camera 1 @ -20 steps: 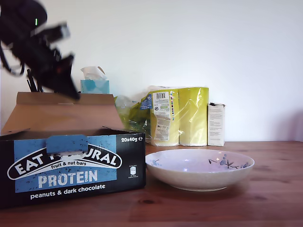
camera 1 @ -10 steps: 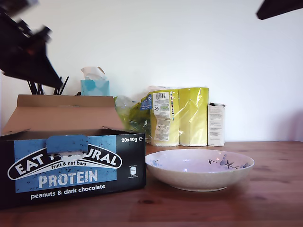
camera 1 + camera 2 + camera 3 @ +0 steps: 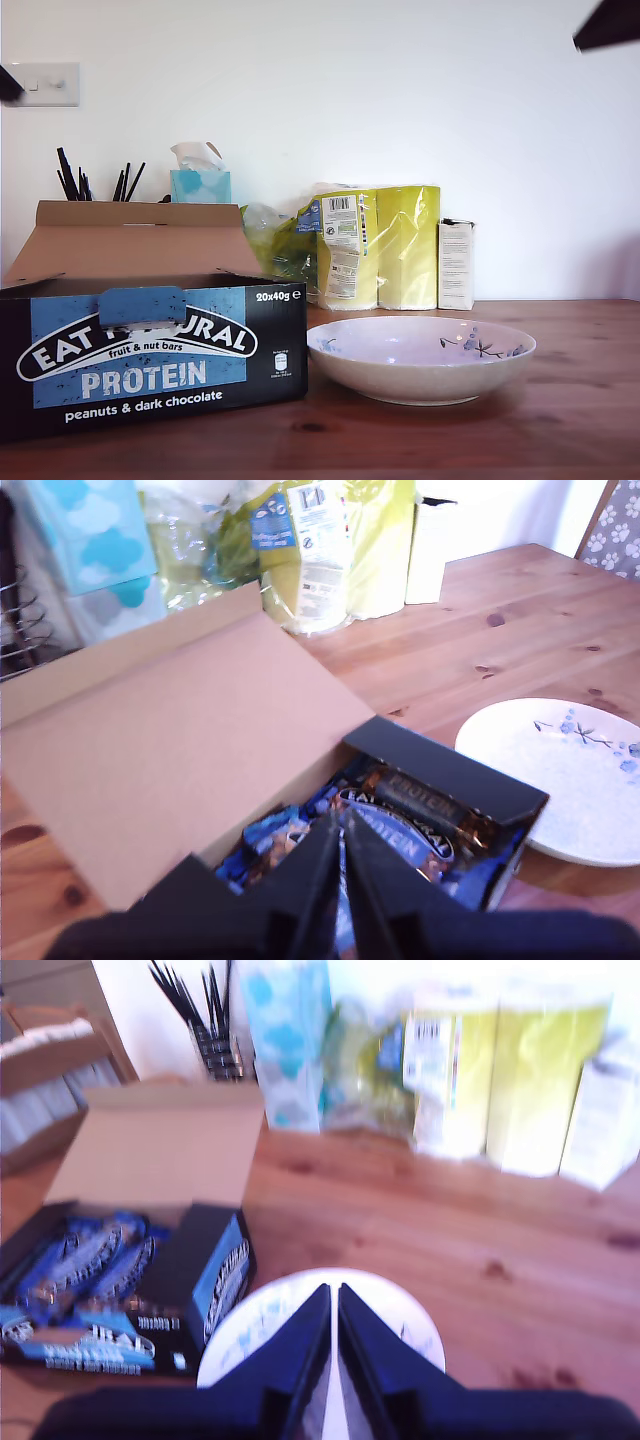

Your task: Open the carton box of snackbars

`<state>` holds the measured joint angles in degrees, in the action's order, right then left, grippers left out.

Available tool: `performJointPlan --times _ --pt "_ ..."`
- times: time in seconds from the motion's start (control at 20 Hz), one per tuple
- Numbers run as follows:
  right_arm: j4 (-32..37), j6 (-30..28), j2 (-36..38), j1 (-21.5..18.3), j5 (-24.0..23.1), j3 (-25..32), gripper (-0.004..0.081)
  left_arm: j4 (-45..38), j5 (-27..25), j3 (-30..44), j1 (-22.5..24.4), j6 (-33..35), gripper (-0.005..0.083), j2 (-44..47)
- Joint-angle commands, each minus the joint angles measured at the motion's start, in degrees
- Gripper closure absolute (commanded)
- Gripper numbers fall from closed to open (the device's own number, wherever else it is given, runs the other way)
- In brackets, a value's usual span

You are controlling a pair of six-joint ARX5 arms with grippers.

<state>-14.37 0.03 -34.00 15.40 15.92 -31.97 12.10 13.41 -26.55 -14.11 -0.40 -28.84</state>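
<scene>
Two grippers are held high above the counter (image 3: 560,400), jaws closed on nothing. The box (image 3: 150,350) sits at the exterior view's left beside the bowl (image 3: 420,358), lid (image 3: 170,750) folded back, so the bars (image 3: 400,825) are exposed.

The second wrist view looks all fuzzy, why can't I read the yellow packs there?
The second wrist view is blurred, so the yellow packs and tissue box look smeared. The exterior view is sharp: the carton box lettering reads clearly. The first wrist view is only slightly soft.
</scene>
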Motion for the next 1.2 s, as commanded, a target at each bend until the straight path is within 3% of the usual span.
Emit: performJointPlan --times 0.0,0.1,0.4,1.15 --pt "-1.6 0.2 3.0 0.1 0.0 1.0 0.0783 1.2 -0.6 0.5 0.0 -1.3 0.0798 3.9" --pt "-4.4 0.2 6.6 0.5 -0.1 2.0 0.0783 3.4 -0.6 0.5 0.0 -4.5 0.0798 8.1" --pt "-10.4 0.1 17.4 0.7 -1.4 2.3 0.0783 11.9 -1.0 0.5 -1.4 -5.7 0.0798 13.7" --pt "-20.3 1.6 18.0 0.7 -1.5 2.3 0.0783 20.2 -1.0 0.5 -1.4 -5.6 0.0798 13.8"
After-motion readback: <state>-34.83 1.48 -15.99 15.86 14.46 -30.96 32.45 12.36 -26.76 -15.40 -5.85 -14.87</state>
